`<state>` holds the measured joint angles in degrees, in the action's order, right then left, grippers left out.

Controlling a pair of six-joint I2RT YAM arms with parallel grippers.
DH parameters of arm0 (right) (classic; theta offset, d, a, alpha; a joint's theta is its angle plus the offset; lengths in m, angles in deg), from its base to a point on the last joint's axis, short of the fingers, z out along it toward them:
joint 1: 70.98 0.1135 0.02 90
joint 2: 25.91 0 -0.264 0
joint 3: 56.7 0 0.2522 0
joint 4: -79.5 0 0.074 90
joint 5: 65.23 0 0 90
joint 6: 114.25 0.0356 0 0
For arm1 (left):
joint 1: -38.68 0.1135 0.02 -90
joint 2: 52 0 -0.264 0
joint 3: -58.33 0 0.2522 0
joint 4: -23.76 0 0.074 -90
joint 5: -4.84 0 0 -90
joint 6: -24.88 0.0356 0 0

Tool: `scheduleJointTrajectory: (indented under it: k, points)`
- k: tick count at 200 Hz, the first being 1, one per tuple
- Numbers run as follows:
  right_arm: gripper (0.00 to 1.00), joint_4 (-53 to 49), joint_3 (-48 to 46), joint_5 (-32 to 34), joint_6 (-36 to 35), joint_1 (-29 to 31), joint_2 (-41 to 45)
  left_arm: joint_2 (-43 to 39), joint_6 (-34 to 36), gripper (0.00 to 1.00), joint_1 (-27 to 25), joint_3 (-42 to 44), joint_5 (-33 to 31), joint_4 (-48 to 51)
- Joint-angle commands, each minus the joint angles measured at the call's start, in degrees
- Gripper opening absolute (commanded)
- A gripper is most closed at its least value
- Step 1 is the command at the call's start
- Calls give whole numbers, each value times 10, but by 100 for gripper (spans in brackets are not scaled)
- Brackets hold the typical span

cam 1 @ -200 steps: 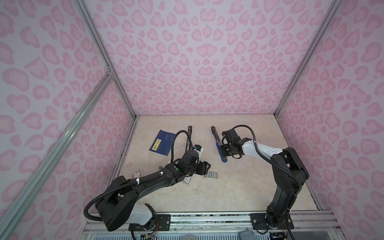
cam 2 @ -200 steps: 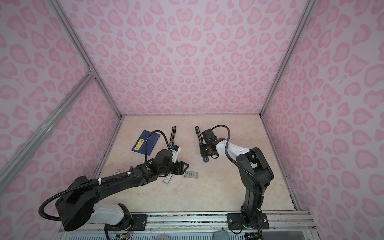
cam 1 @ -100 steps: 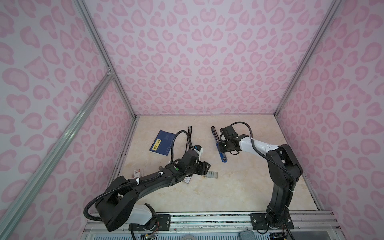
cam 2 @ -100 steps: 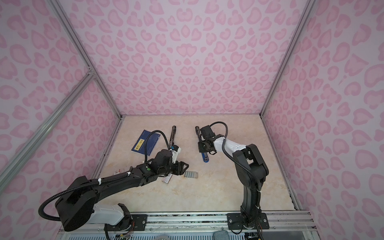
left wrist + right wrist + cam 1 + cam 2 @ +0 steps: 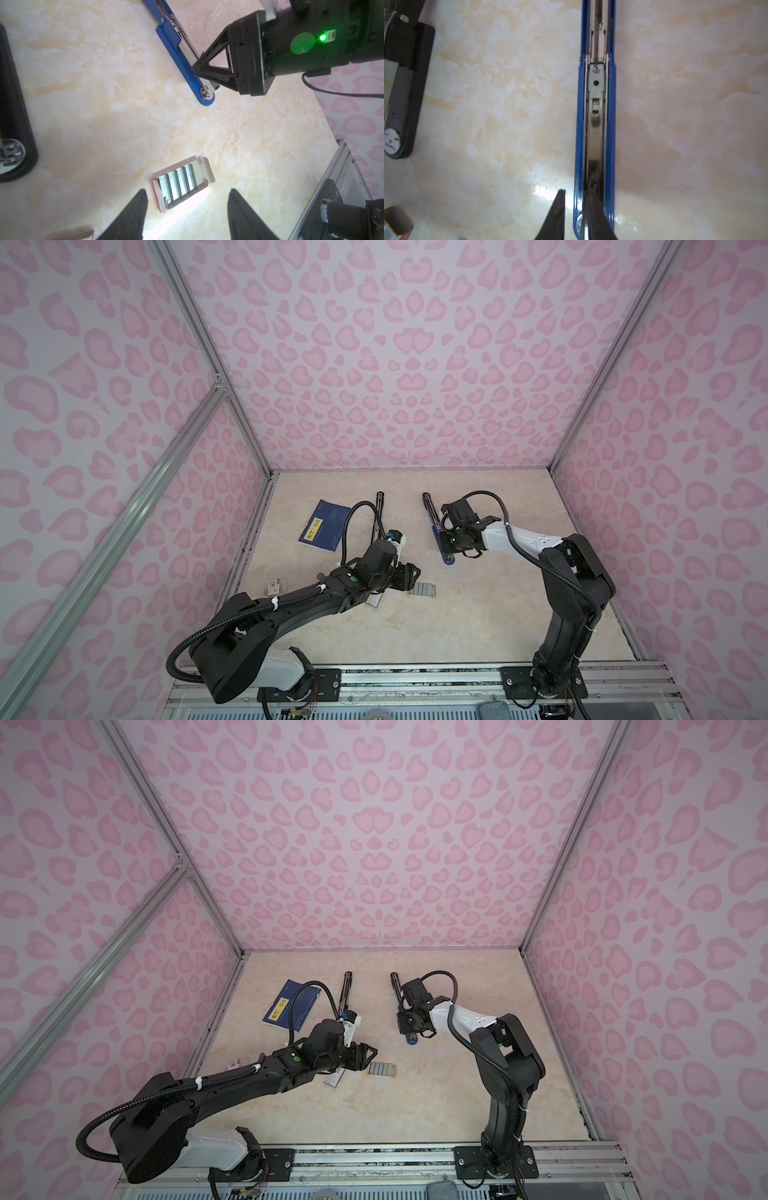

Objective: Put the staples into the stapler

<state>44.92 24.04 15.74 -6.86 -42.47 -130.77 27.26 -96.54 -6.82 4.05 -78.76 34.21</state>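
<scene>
Near the worktop's (image 5: 83,108) middle, staples (image 5: 179,185) lie just ahead of the left fingers (image 5: 133,215), which are spread wide and empty. Right fingers (image 5: 556,212) narrowly pinch the opened stapler's (image 5: 596,128) side wall. The left should straddle one strip squarely before closing.

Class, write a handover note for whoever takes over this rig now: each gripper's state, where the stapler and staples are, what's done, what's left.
Left gripper: open, empty, poised just short of the staples.
Right gripper: closed on one side wall of the blue stapler, near its front end.
Staples: in their open tray on the table, apart from the stapler.
Done: stapler lies opened flat, channel exposed, no staples seen in it.
Left: pick up a strip, lay it in the channel, close the stapler.
</scene>
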Motion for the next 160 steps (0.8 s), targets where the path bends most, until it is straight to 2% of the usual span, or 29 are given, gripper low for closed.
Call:
scheduleJointTrajectory:
  k: [1,55,95,126,160]
  points:
    - [22,-17,-2,0,6,3,4,1,-2,64,0,0,2,-15]
    - [29,-39,4,36,-3,-11,54,-12,-2,65,0,3,-10,-10]
    - [22,-18,-11,57,-8,-44,29,-3,-2,64,0,-7,-7,-11]
    - [21,-2,-13,53,-10,-41,-3,-8,0,65,0,-11,-15,-2]
    - [20,11,-32,39,-4,-20,-16,-14,-11,68,1,-11,-55,12]
